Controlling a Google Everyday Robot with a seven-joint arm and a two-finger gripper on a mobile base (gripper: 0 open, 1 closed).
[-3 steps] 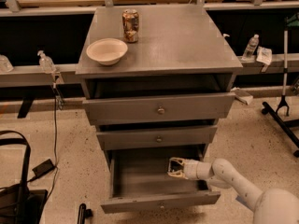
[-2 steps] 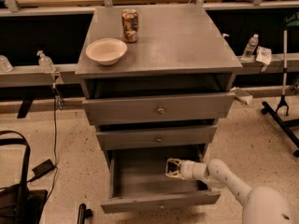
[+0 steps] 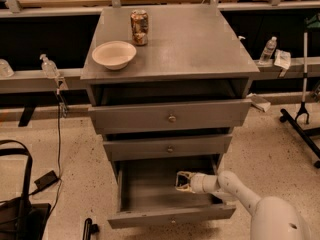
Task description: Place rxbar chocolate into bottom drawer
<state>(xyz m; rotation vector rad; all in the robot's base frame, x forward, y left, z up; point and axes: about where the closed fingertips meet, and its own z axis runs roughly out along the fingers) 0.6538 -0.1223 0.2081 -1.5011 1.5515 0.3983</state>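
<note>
**Grey three-drawer cabinet, bottom drawer open, arm reaching in**

- Bottom drawer (image 3: pixel 172 217): pulled well out, the furthest of the three. Grey floor and side walls in view, small knob on the front panel.
- Gripper (image 3: pixel 179 182): inside the bottom drawer, toward its right side, just above the floor, pointing left. Its two pale fingers (image 3: pixel 183 174) are opening, with nothing held between them.
- Rxbar chocolate (image 3: pixel 184 182): not held by the gripper.
- Arm (image 3: pixel 235 185): white, entering from the lower right corner and crossing the drawer's right wall.
- Middle drawer (image 3: pixel 169 147): almost closed, round knob at centre.
- Top drawer (image 3: pixel 171 115): drawn out partway, with a dark gap above it.
- Cabinet top (image 3: pixel 200 44): carries a pale bowl (image 3: pixel 114 54) near the left front and a brown patterned can (image 3: pixel 139 27) upright just behind it, close but apart.
- Surroundings: a clear bottle (image 3: pixel 48 66) on the left ledge, another bottle (image 3: pixel 268 48) on the right ledge, a black bag (image 3: pixel 17 211) on the speckled floor at lower left.
</note>
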